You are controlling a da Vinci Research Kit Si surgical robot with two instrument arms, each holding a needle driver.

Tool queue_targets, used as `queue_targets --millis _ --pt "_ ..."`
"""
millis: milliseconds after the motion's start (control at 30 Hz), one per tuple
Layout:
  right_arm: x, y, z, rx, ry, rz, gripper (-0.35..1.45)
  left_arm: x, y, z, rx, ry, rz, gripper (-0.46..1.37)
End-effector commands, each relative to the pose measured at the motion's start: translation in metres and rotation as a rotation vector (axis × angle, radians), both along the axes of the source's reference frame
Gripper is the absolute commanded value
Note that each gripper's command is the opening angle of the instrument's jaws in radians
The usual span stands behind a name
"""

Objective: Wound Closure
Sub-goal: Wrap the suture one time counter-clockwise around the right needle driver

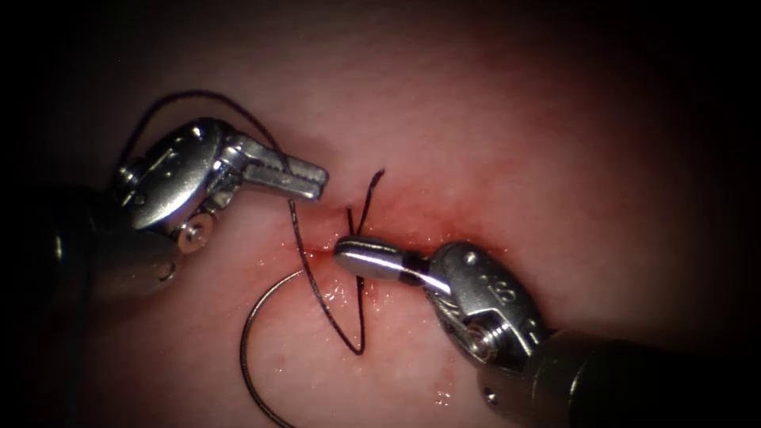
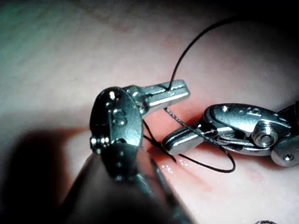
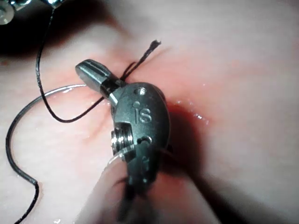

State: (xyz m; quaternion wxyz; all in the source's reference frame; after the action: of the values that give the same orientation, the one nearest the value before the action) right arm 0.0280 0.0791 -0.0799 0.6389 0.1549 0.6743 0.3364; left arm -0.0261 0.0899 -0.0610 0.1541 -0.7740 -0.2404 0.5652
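The big pale pink tissue (image 1: pixel 555 158) has a wet red cut (image 1: pixel 317 252) near the middle. The left arm's shiny silver tool (image 1: pixel 317 182), at 10 o'clock from the cut, has its jaws closed on the thin dark thread (image 1: pixel 317 293). The right arm's shiny silver tool (image 1: pixel 349 255) comes from 4 o'clock; its jaws look closed, pressed by the cut, where thread passes. The thin curved grey needle (image 1: pixel 250 364) lies loose on the tissue at 7 o'clock, left of the cut.

Pale tissue (image 1: pixel 507 119) with red fluid (image 1: pixel 412 230) along the cut (image 1: pixel 317 252), thread (image 1: pixel 333 317) and needle (image 1: pixel 250 372) on it
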Motion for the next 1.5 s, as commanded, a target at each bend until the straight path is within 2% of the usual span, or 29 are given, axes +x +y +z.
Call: queue_targets --millis 33,100,167,333,567,667,867,1033,1333,1433,1500 --pt "0.0001 0.0001 0.0002 -0.012 -0.008 -0.011 -0.35 -0.0002 0.0001 0.0001 0.006 -0.004 -0.017 -0.35" --pt "0.0012 0.0 0.0002 -0.029 -0.002 -0.042 -0.35 -0.0003 0.0005 0.0004 0.005 -0.008 -0.054 -0.35" --pt "0.0016 0.0 -0.0001 -0.04 0.007 -0.052 -0.35 -0.0005 0.0009 0.0009 0.0 -0.008 -0.064 -0.35" --pt "0.0022 -0.0001 -0.0011 -0.07 0.029 -0.08 -0.35 -0.0003 0.0012 0.0035 -0.035 -0.006 -0.062 -0.35" --pt "0.0023 0.0003 -0.0016 -0.075 0.059 -0.066 -0.35 0.0 0.0 0.008 -0.046 0.0 -0.094 -0.35" --pt "0.002 0.0007 -0.0015 -0.08 0.078 -0.043 -0.35 0.0001 -0.0005 0.0089 -0.046 0.002 -0.093 -0.35" --pt "0.0017 0.0019 -0.0019 -0.088 0.146 0.038 -0.35 0.0 -0.001 0.009 -0.037 0.001 -0.12 -0.35" --pt "0.0018 0.0025 -0.0022 -0.089 0.171 0.099 -0.35 0.0 -0.001 0.009 -0.032 0.002 -0.126 -0.35" --pt "0.0014 0.0031 -0.0023 -0.021 0.186 0.221 -0.35 0.0005 -0.0012 0.0088 -0.056 0.001 -0.126 -0.35" --pt "0.001 0.0037 -0.0025 0.037 0.197 0.284 -0.35 0.0007 -0.0015 0.0084 -0.07 0.018 -0.152 -0.35" --pt "0.0007 0.0039 -0.0027 0.054 0.177 0.32 -0.35 0.0008 -0.0018 0.0081 -0.074 0.029 -0.167 -0.35"
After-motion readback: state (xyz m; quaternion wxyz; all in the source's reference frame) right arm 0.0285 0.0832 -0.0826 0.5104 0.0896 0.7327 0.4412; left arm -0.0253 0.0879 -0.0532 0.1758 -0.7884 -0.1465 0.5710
